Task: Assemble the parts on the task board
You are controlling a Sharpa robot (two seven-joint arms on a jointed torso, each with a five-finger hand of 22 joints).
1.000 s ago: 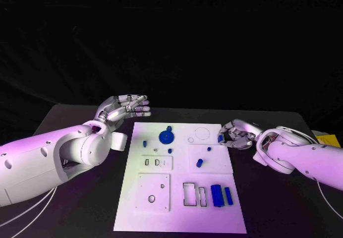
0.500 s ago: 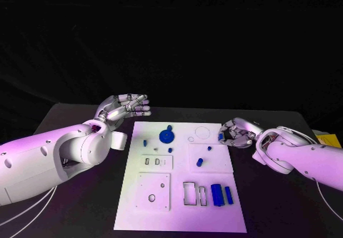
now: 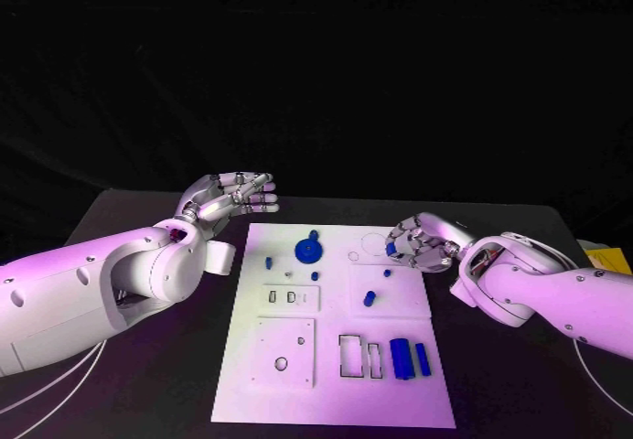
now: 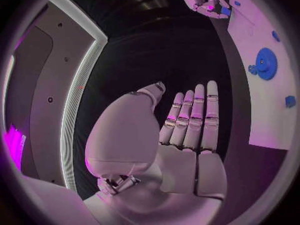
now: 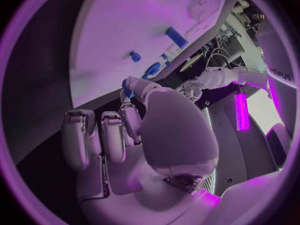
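The task board lies mid-table carrying blue parts: a gear near its far end and two bars near its front right corner. The right hand hovers over the board's far right edge, pinching a small blue part. The left hand is raised off the board's far left corner, fingers straight, holding nothing.

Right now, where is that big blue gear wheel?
In the head view, the blue gear lies on the white task board, at its far left part, nearer the left hand.
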